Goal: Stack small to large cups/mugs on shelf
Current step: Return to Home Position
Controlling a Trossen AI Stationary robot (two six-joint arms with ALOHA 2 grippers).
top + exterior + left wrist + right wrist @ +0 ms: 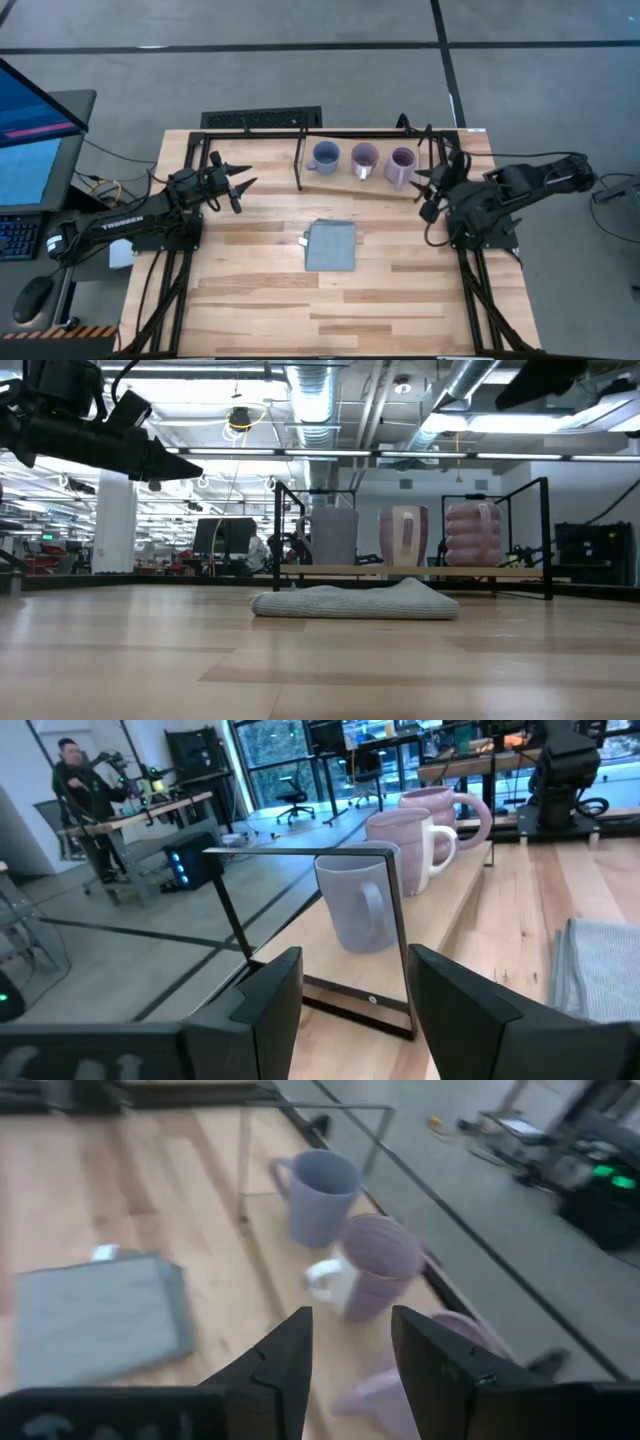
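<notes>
Ahead of left gripper [243,190], jaws parted, empty: shelf [335,181] holding blue mug [325,156], middle purple mug [364,158], end purple mug [400,165] in row. Right gripper [424,188] just beside end purple mug, jaws parted, empty.

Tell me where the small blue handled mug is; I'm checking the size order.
In the high view, the small blue handled mug stands on the left end of the light wooden shelf, just left of the middle light purple mug.
</notes>
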